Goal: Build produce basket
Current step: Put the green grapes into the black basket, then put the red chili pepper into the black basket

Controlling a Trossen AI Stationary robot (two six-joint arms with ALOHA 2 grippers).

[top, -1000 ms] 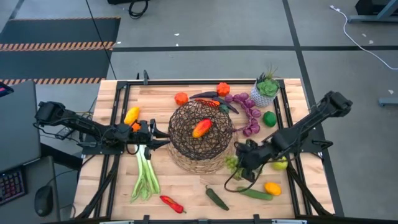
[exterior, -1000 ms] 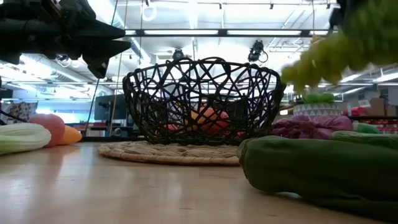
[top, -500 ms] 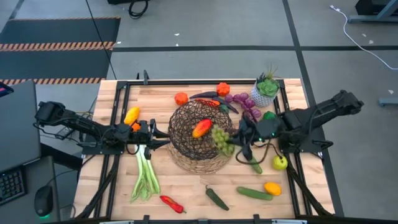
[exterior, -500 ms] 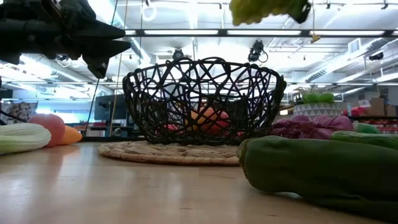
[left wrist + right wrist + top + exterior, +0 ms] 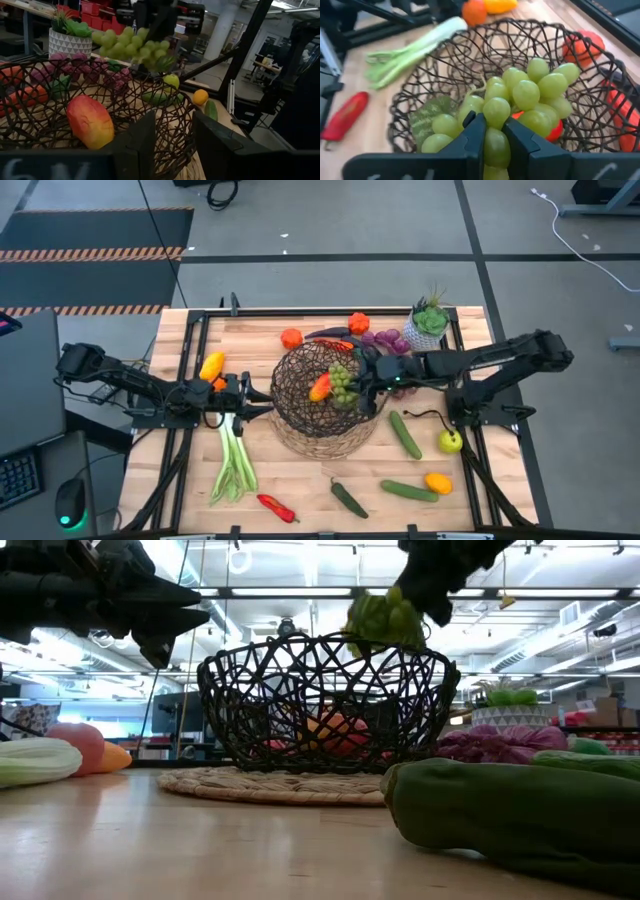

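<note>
The right gripper [image 5: 358, 383] is clamped on a bunch of green grapes [image 5: 343, 384], its fingers narrow around one grape at the bunch's near end, as the right wrist view shows [image 5: 492, 137]. In the high view the bunch hangs over the right half of the basket [image 5: 300, 412], at the centre of the frame; in the low view the green grapes [image 5: 384, 620] sit just above the basket's rim [image 5: 325, 640], upper middle of the frame.

Inside the basket lies a red-and-yellow mango [image 5: 322, 387]; the left wrist view shows it resting against the wire wall [image 5: 90, 121].

The left gripper [image 5: 268, 397] waits just left of the basket, left of centre in the high view, its fingers partly apart and holding nothing.

On the desk [image 5: 300, 480] the rest of the produce is spread around the basket. A green leek [image 5: 233, 463] lies at lower left, with a red pepper [image 5: 276, 506] below it. A dark green chili pepper [image 5: 348, 498] sits at lower centre. To the right are a cucumber [image 5: 405, 434], another cucumber [image 5: 407, 491], a yellow-green apple [image 5: 450, 442] and an orange [image 5: 438, 482]. Purple grapes [image 5: 385, 340] lie above the right gripper's arm, beside a potted plant [image 5: 428, 325] at upper right. A yellow-orange pepper [image 5: 211, 366] lies at the left.
</note>
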